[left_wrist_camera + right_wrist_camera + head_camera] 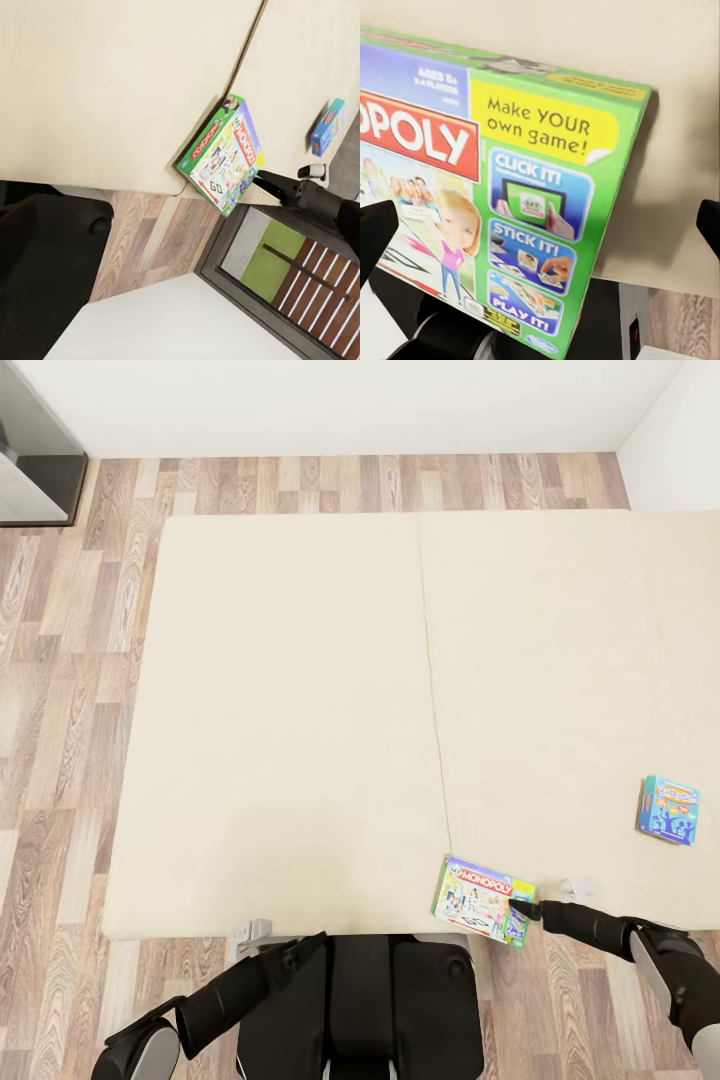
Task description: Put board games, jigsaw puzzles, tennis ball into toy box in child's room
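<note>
A green Monopoly board game point(482, 901) lies at the bed's front edge, partly overhanging it; the left wrist view also catches this Monopoly box point(225, 156). My right gripper point(548, 898) is at the box's right end, open, one finger on each side of that end. In the right wrist view the box point(502, 195) spans the gap between the black fingertips point(375, 229). A second, blue board game point(668, 810) rests further right on the bed. My left gripper point(254, 933) hangs low by the bed's front edge, apart from both games.
The beige bed point(300, 710) takes up most of the head view, with wood floor point(60, 690) to its left and behind it. A dark cabinet point(35, 460) stands at the far left corner. White walls close the back and right.
</note>
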